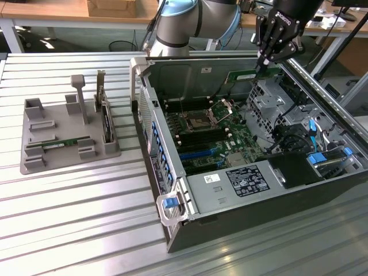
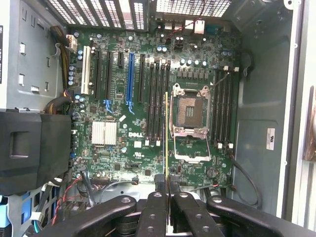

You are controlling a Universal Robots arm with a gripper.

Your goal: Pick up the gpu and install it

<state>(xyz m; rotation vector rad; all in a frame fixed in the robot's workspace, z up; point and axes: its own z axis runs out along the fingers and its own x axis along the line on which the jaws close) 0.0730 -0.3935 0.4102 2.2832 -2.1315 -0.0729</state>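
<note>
My gripper (image 1: 261, 63) hangs over the open computer case (image 1: 172, 190), near its far wall, shut on the gpu (image 1: 241, 74). The gpu is a long thin green circuit-board stick that juts out sideways from the fingers, toward the exterior view's left. In the wrist view the gpu (image 2: 167, 133) shows edge-on as a thin yellow-green line pinched between the black fingertips (image 2: 159, 190). It is above the motherboard (image 2: 113, 133), in line with the black memory slots (image 2: 157, 98) beside the processor socket (image 2: 190, 116).
A grey fixture (image 1: 34, 161) on the slatted table at the exterior view's left holds another green stick (image 1: 63, 142) and a dark upright card (image 1: 106, 123). Drive cages, blue latches and cables (image 1: 310, 132) fill the case's right side. A black shroud (image 2: 29, 148) stands beside the board.
</note>
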